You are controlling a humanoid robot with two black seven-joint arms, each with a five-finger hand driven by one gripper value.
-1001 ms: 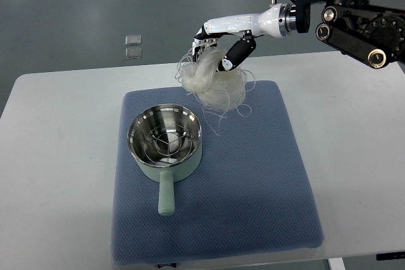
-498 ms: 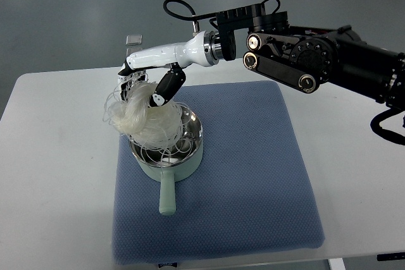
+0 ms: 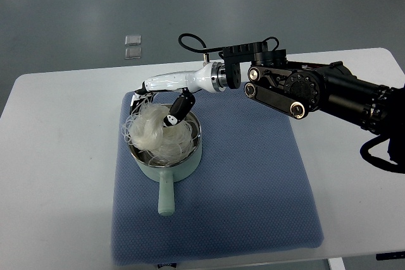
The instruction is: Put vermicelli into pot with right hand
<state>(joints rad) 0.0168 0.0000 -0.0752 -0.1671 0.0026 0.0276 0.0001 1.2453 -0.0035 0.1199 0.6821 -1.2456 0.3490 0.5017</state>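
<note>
A white tangle of vermicelli [image 3: 154,136] lies in the steel-lined, pale green pot [image 3: 198,136], with loose strands hanging over the left rim. The pot stands on the left of a blue mat [image 3: 253,181], its handle [image 3: 166,193] pointing toward me. My right hand [image 3: 157,107] reaches in from the right and sits low over the pot's far side. Its thumb [image 3: 173,116] and fingers [image 3: 140,93] are still closed around the top of the vermicelli. The left arm does not show.
The mat lies on a white table [image 3: 57,175]. My right forearm, black with cables [image 3: 310,90], spans the mat's far right. Two small clear squares [image 3: 133,46] lie on the grey floor beyond the table.
My right hand has carried the vermicelli from the mat's far edge leftward over the pot, then down, so the bundle now rests inside the pot.
</note>
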